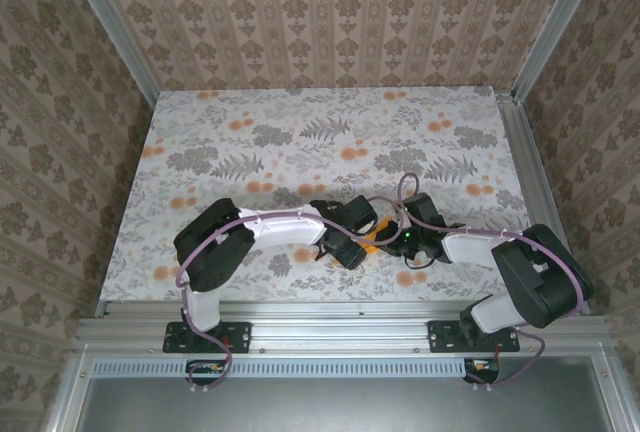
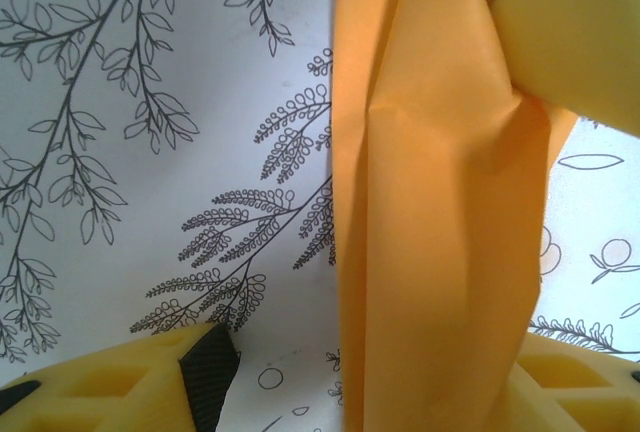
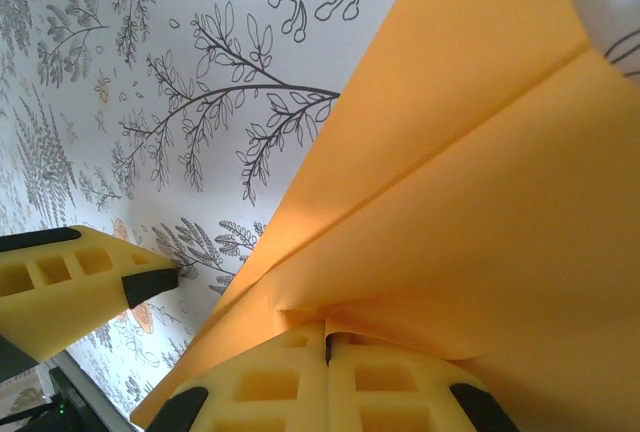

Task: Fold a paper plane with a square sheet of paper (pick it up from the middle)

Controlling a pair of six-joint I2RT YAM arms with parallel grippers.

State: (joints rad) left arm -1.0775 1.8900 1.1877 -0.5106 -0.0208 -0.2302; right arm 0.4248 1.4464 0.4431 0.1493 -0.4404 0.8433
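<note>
Right wrist view: right gripper (image 3: 327, 352) pinches the creased orange paper (image 3: 480, 202); left gripper (image 2: 375, 377) has its jaws apart with the paper between them

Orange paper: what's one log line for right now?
orange paper: creased | right end effector: shut on it | left end effector: open around it
</note>
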